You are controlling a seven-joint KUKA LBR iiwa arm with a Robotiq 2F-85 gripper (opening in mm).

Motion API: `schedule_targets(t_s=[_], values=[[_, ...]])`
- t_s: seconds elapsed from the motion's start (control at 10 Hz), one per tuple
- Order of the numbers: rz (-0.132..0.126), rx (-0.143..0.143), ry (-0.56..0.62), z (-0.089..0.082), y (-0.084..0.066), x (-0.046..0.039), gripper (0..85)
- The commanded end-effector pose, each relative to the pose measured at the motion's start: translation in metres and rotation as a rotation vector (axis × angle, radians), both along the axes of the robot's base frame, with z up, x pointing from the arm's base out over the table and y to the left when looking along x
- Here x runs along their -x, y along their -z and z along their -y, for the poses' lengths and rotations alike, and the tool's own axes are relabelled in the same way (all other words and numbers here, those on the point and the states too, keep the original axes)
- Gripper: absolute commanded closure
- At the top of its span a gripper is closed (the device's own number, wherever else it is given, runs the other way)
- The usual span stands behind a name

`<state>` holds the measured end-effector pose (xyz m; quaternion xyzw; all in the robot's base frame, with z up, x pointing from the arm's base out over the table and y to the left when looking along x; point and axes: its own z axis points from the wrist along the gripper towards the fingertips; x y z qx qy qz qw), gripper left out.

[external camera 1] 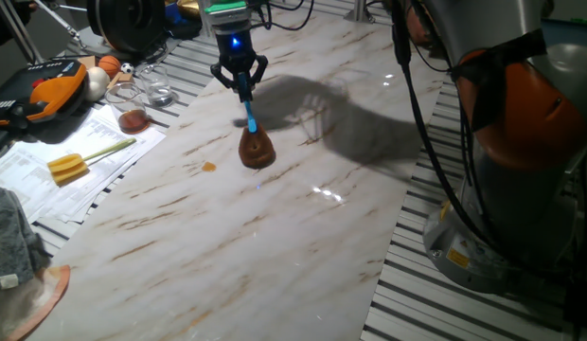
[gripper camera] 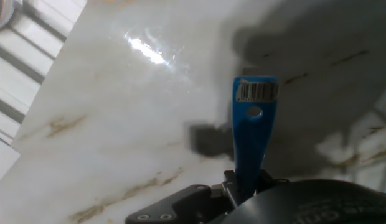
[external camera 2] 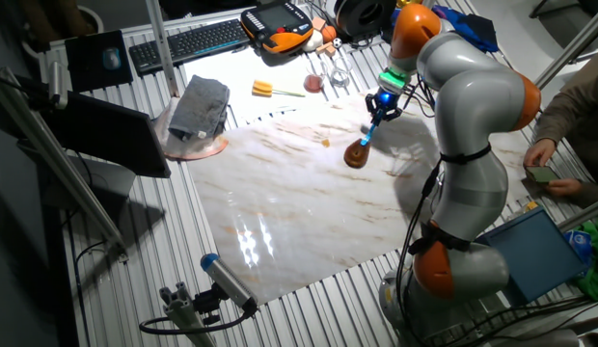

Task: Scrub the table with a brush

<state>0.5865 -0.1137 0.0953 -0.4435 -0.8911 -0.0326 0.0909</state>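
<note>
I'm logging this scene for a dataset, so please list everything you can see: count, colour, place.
table: one, white marble-look with tan streaks, centre.
brush: one, blue handle, brown bristle head, head down on the table, held by its handle.
yellow-headed tool: one, pale green handle, on papers beside the slab.
grey cloth: one, at the slab's corner.
keyboard: one, black, far edge.
orange-and-black pendant: one, near the keyboard.
gripper: one, black, closed on the brush handle.
</note>
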Motion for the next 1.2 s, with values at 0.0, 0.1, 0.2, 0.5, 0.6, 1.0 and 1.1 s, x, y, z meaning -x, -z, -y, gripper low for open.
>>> schedule_targets(t_s=[0.0,0.1,0.2,0.5,0.6,1.0,1.1], values=[[0.003,0.001,-0.012,-0.001,0.001,0.0005,85.0],[0.01,0.002,-0.018,-0.001,0.0,0.0011,85.0],[0.013,-0.001,-0.027,-0.002,-0.004,0.0034,85.0],[0.047,0.063,-0.021,-0.023,-0.002,0.0177,85.0],[0.051,0.076,-0.011,-0.029,0.001,0.0223,85.0],[0.043,0.042,-0.091,-0.03,0.001,0.0234,85.0],[0.048,0.041,-0.123,-0.03,0.001,0.0234,85.0]])
